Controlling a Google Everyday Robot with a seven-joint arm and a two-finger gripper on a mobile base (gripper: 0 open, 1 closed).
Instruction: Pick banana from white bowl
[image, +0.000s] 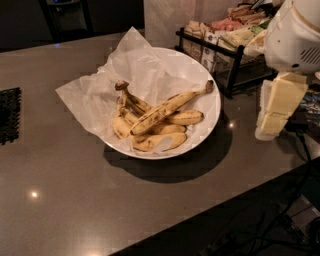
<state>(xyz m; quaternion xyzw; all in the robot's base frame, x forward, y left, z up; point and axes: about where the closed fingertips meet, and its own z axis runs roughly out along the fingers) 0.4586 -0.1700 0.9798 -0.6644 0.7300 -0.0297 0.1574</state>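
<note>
The banana (167, 107), long, slim and speckled, lies diagonally on top of a bunch of shorter bananas (150, 134) in the white bowl (209, 125). Its stem with the dark tip points up and right toward the bowl's rim. The bowl sits on the grey table, partly lined by a crinkled white paper sheet (92, 97). My gripper (276, 107), pale yellow, hangs below the white arm housing (295, 35) at the right, beside the bowl and apart from it. It holds nothing that I can see.
A black wire rack (225, 55) with packaged snacks stands behind the bowl at the back right, close to the gripper. A black grid (9, 115) lies at the table's left edge. The table's front edge runs diagonally at lower right, with cables (295, 215) below.
</note>
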